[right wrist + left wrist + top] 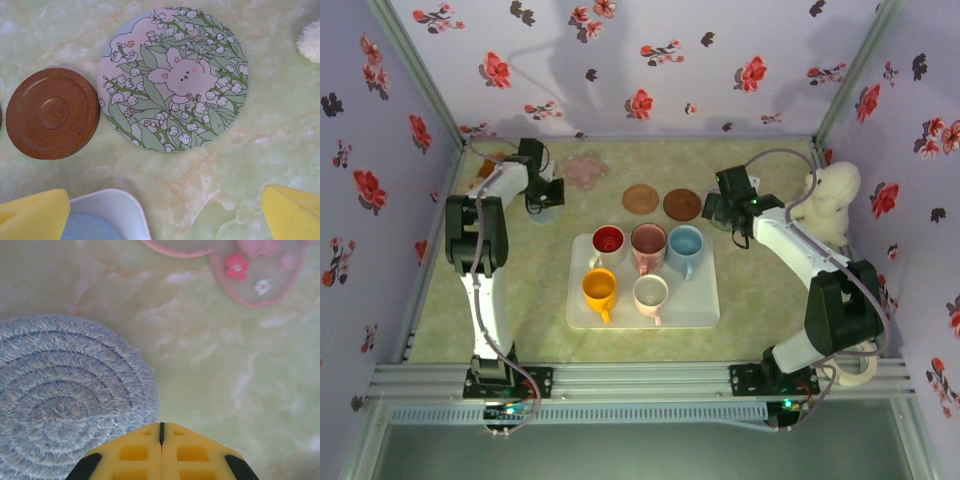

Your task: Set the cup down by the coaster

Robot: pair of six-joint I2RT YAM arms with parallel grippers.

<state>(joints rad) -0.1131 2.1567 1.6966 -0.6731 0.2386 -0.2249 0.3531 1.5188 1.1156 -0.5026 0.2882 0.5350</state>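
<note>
over on the left, the left pincer (542,196) hangs at the far side of the table (520,280), right by a woven blue coaster (546,211). from its wrist camera the yellow fingertips (145,450) are pressed together with nothing between them, at the edge of that woven blue coaster (65,400); whether they touch it i cannot tell. just beyond lies a pink flower coaster (586,168), its edge also in the wrist view (250,275).

in the middle sits a white tray (700,312) with all five cups on it: the yellow cup (599,288) and cream cup (650,292) in the near row, the red cup (608,240), pink cup (648,241) and blue cup (685,243) behind. none stands beside a coaster.

past the tray lie the left brown coaster (641,198) and right brown coaster (682,204), close together.

to the right, the right pincer (722,210) hovers with its fingers spread wide, empty (165,212). under it a round bunny coaster (175,80) lies just beside the right brown coaster (52,112). a plush sheep (830,200) sits at the far right.
</note>
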